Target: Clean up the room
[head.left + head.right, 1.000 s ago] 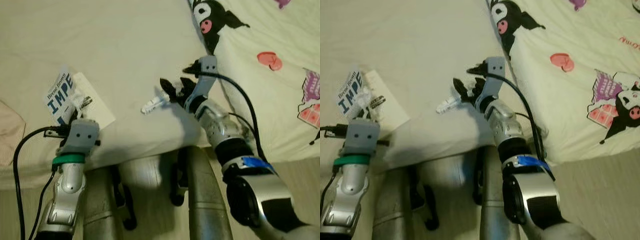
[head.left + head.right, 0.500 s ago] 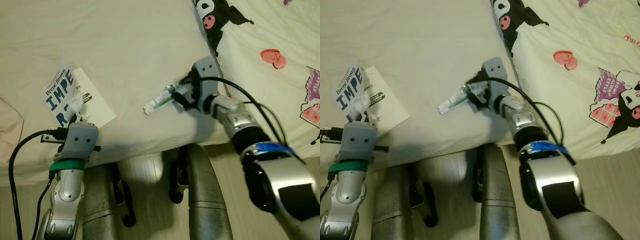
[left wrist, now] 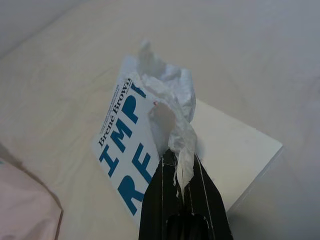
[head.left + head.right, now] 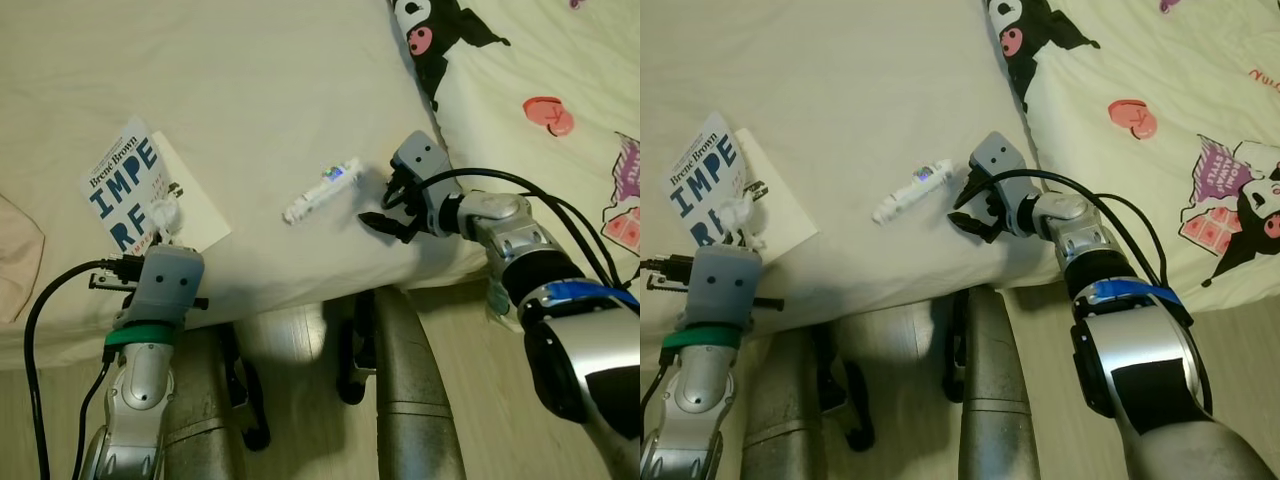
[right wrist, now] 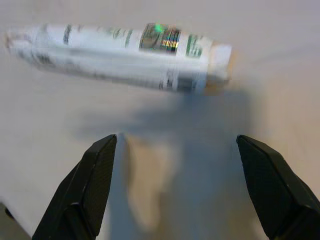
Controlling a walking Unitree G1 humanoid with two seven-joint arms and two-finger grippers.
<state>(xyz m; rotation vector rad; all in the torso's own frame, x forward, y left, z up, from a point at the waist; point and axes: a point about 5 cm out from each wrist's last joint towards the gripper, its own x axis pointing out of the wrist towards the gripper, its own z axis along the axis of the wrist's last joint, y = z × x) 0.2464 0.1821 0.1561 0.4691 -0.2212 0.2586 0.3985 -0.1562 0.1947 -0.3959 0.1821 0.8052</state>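
Right gripper (image 4: 385,203) spread wide, empty, just beside tube (image 4: 320,190) on bed (image 4: 250,80); tube on bed in earlier frame too. Left gripper (image 3: 182,172) clamped on tissue (image 3: 170,95) over book (image 3: 125,150).

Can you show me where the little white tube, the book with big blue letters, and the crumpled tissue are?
white tube (image 4: 322,190): left eye view, middle of its body.
book (image 4: 125,190): left eye view, cover with blue letters.
crumpled tissue (image 3: 172,95): left wrist view, bunched top above the left end effector (image 3: 181,186).
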